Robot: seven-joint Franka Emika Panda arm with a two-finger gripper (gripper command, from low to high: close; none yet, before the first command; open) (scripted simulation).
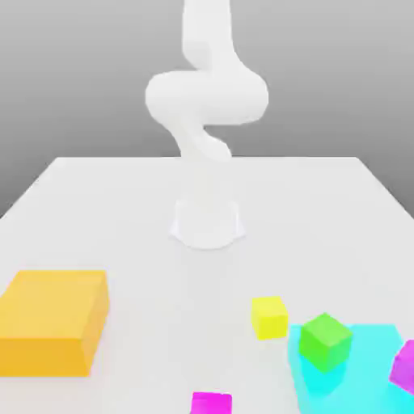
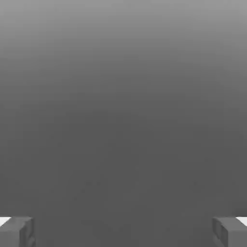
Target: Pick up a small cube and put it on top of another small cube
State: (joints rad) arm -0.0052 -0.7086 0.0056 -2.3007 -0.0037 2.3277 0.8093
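Several small cubes lie near the front of the white table in the exterior view. A yellow cube [image 1: 269, 316] sits alone, right of centre. A green cube [image 1: 325, 341] appears to rest on a flat cyan block [image 1: 364, 360]. At the front edge is a magenta cube [image 1: 212, 403], and a purple cube [image 1: 404, 365] is cut off at the exterior view's right. In the hand view my gripper [image 2: 123, 231] is open, its two grey fingertips [image 2: 17, 231] far apart with nothing between them and only plain grey background beyond.
A large orange block [image 1: 52, 319] stands at the front of the exterior view's left. The arm's white base [image 1: 207, 222] rises from the middle of the table [image 1: 121, 202], and the arm runs up past the picture's top.
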